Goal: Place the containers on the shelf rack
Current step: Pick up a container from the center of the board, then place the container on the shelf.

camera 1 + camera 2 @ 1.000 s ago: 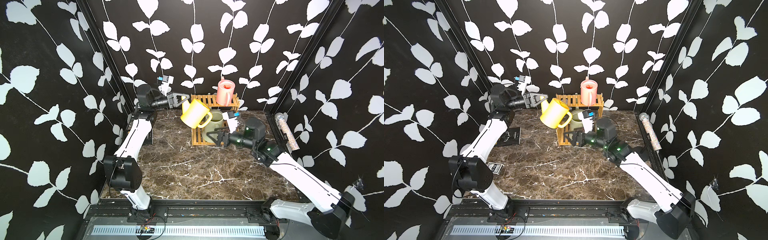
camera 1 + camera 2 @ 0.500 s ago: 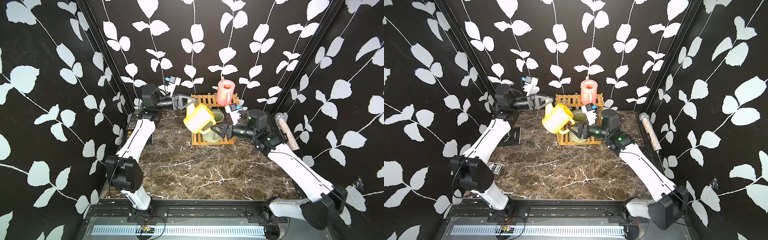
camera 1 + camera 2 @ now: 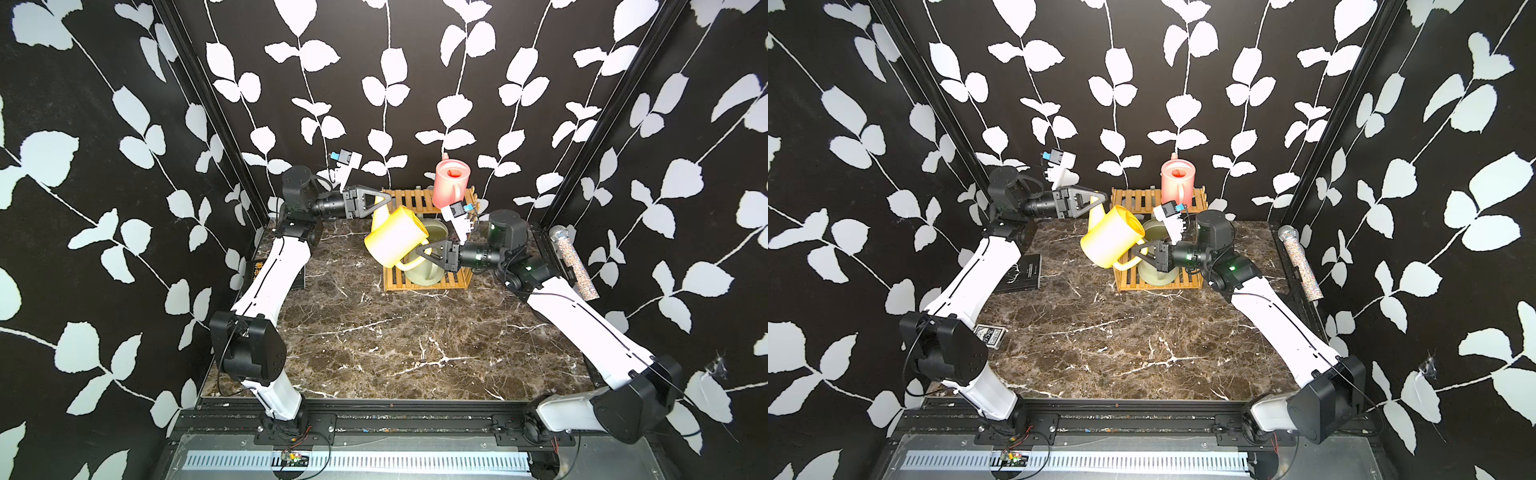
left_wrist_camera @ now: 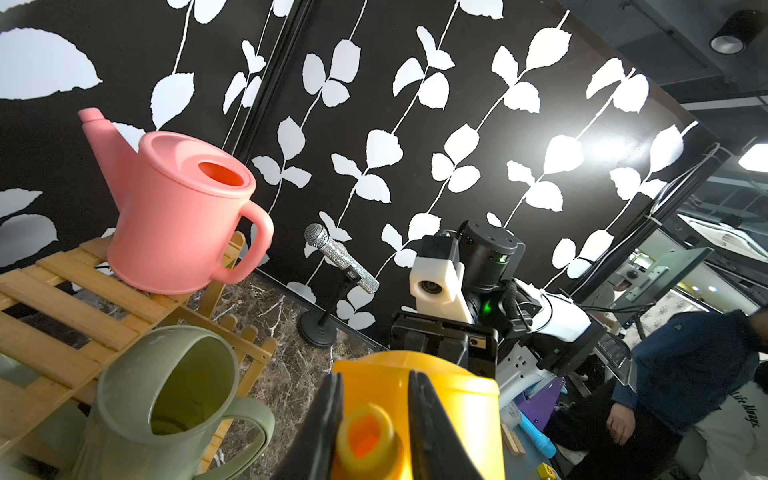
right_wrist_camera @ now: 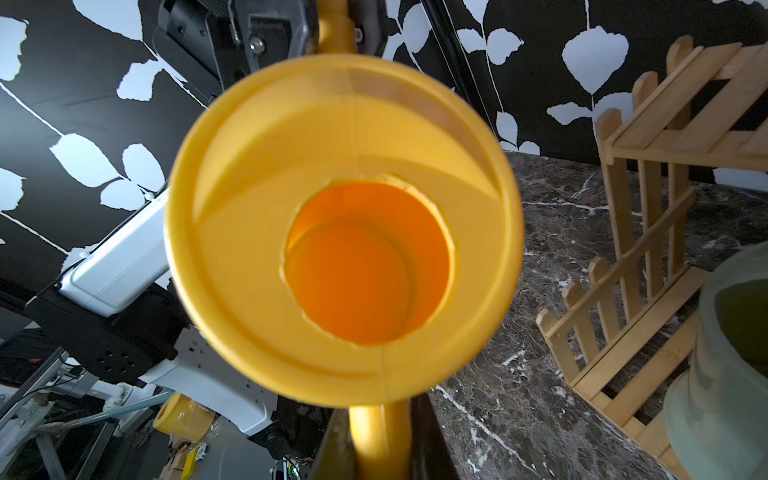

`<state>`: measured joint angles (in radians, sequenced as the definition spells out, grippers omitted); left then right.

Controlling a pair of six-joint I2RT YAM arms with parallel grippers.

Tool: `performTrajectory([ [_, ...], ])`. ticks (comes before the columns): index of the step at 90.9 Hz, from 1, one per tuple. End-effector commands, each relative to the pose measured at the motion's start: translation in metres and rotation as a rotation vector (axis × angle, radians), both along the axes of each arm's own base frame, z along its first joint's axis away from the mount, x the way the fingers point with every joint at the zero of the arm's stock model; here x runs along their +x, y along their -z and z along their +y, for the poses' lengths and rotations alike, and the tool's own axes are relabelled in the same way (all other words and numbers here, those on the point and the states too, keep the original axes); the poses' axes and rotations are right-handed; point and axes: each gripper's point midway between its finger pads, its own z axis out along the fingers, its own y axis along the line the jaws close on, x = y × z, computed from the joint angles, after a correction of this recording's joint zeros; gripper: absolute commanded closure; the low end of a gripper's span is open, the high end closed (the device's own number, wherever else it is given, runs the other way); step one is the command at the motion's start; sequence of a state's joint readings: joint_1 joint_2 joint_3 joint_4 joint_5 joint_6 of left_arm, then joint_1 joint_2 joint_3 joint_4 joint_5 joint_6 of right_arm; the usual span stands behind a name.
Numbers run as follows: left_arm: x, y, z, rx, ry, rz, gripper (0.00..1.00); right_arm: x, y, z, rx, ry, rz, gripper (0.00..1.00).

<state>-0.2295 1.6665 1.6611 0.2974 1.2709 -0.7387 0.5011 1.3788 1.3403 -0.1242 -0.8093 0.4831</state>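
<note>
You've got the yellow can (image 3: pixel 395 237) up in the air just in front of the rack (image 3: pixel 409 201), tipped onto its side and clear of the marble table (image 3: pixel 395 345). Your right gripper (image 3: pixel 419 252) is clamped on its handle; in the right wrist view the fingers (image 5: pixel 420 449) press against the handle from both sides. Your left gripper (image 3: pixel 385 199) sits astride the spout with a finger (image 4: pixel 326 415) on each side, but you cannot tell whether it is squeezing the spout or loose around it. The pink can (image 3: pixel 451 183) stands upright on the rack's top tier. The green can (image 3: pixel 422 276) sits on the bottom tier, partly hidden behind the yellow one. A glittery microphone (image 3: pixel 575 268) leans by the right wall, and a black book (image 3: pixel 1022 274) lies beside your left arm
</note>
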Motion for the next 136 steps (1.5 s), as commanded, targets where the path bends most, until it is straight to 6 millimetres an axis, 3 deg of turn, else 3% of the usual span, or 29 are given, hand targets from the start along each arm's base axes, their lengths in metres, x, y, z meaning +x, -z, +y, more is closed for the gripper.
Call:
performTrajectory([
  [1,-0.023,-0.029,0.004,-0.002,-0.017,-0.103,0.33,0.003,-0.022,-0.003,0.034,0.024,-0.063,1.00],
  [5,-0.019,-0.029,0.008,0.002,-0.040,-0.101,0.08,0.005,-0.024,-0.005,0.031,0.048,-0.065,1.00],
  [8,-0.015,-0.028,0.011,0.004,-0.065,-0.100,0.02,0.007,-0.023,-0.006,0.023,0.070,-0.060,1.00],
  [20,0.005,-0.030,0.043,0.027,-0.207,-0.115,0.01,0.020,-0.023,-0.017,-0.081,0.194,-0.072,1.00],
  [30,0.031,-0.019,0.083,0.089,-0.402,-0.086,0.01,0.029,-0.027,-0.023,-0.193,0.298,-0.110,1.00],
  [40,0.045,0.005,0.117,0.225,-0.582,-0.086,0.01,0.043,-0.037,-0.024,-0.244,0.388,-0.121,1.00],
  [65,0.040,0.090,0.166,0.609,-0.823,-0.052,0.02,0.092,-0.037,-0.024,-0.512,0.573,-0.083,1.00],
  [83,0.021,0.155,0.181,0.758,-0.836,0.002,0.01,0.122,-0.045,-0.020,-0.571,0.679,-0.127,1.00],
  [97,0.012,0.184,0.187,0.822,-0.839,0.029,0.02,0.138,-0.049,-0.017,-0.543,0.763,-0.140,1.00],
  [136,0.009,0.205,0.180,0.781,-0.808,0.075,0.01,0.173,-0.040,0.001,-0.559,0.900,-0.241,1.00],
])
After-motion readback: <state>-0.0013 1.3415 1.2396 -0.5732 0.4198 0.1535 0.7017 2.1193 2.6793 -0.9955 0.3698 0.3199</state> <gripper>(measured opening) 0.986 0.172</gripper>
